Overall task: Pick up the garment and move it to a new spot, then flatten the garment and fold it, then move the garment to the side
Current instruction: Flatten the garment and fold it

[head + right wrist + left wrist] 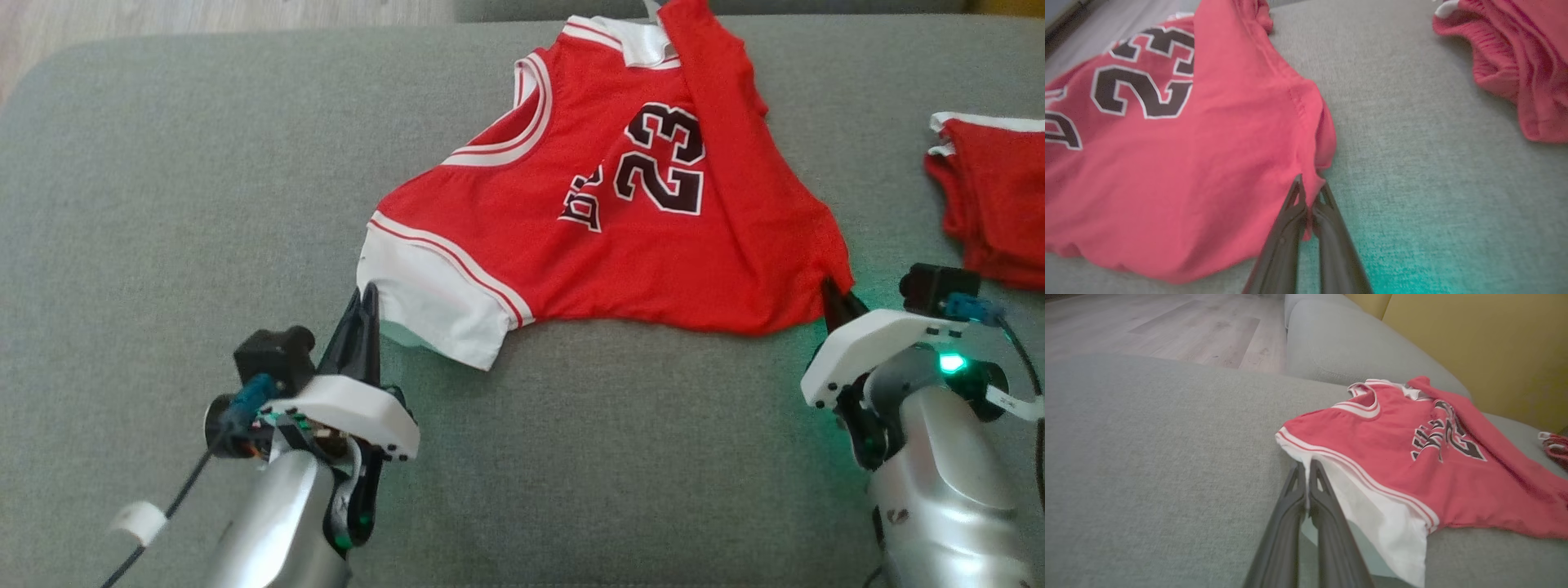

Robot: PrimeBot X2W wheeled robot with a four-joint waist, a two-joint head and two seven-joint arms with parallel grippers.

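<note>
Item: red jersey (620,212), numbered 23, white hem band. It lies spread but creased mid-cushion, one side folded over. Judged light, limp and non-fragile, and likely to sag between grips; best held at the hem corners.
Left gripper (365,304): pinched shut on the white hem corner.
Right gripper (833,296): pinched shut on the red corner.
Surface: grey-green sofa cushion (204,204), soft weave.
Nearby: second red garment (992,196), well apart on the right.
Room: pale plank floor (1167,326) and yellow backrest (1494,343).

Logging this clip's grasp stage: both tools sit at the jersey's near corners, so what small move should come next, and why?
Probably lift both together a little. The left tool is shut on the white hem corner and the right tool on the red corner, while the jersey lies rumpled on the couch.
</note>
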